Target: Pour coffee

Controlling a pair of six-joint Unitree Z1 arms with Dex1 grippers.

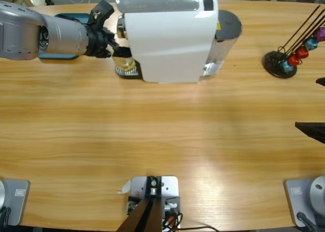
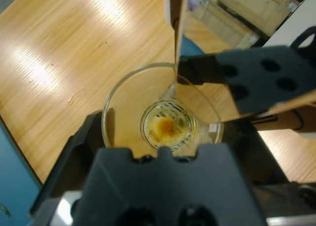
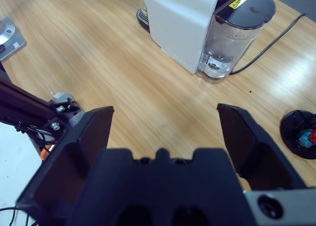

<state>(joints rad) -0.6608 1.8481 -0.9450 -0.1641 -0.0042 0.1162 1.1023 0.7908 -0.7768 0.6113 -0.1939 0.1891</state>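
Gripping the glass tumbler [image 2: 163,122] of coffee [image 2: 165,128], left tool [image 1: 118,52] crowds the white machine [image 1: 170,44]; right tool [image 3: 163,132] gapes.

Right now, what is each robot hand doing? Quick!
Left gripper: closed on the glass, with a little coffee inside.
Right gripper: open, holding nothing.

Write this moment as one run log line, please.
left gripper: around clear glass tumbler under white coffee machine | coffee: thin layer | right gripper: open, empty
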